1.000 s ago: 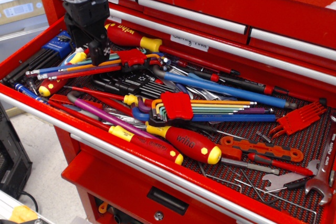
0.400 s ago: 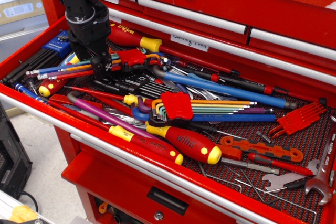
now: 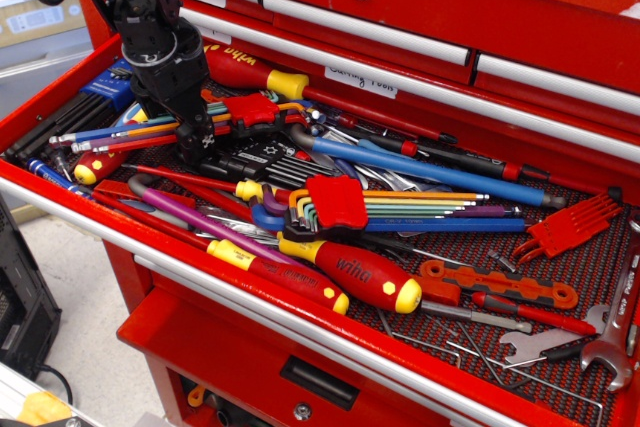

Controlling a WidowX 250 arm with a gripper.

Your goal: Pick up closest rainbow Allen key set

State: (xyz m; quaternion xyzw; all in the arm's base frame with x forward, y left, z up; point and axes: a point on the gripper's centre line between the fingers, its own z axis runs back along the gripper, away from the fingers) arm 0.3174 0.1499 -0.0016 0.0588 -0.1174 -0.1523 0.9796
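Observation:
The rainbow Allen key set (image 3: 252,109) lies at the back left of the open red drawer. Its red holder clamps long thin blue, teal, orange and red keys that fan out leftward to silvery tips. My black gripper (image 3: 198,132) is lowered onto the keys just left of the holder. One finger (image 3: 205,137) stands in front of the keys and the other is hidden behind them. The jaws look open astride the keys. The set rests on the other tools.
A second red-holder set (image 3: 337,201) with thick coloured bent ends lies mid-drawer. A blue-holder set of black keys (image 3: 105,87) sits at the far left. Red and yellow screwdrivers (image 3: 350,272) lie near the drawer's front rail (image 3: 250,312). Wrenches (image 3: 610,337) lie at the right.
My gripper has come down and slightly right, from above the keys to being among them beside the red holder. The key set has not moved.

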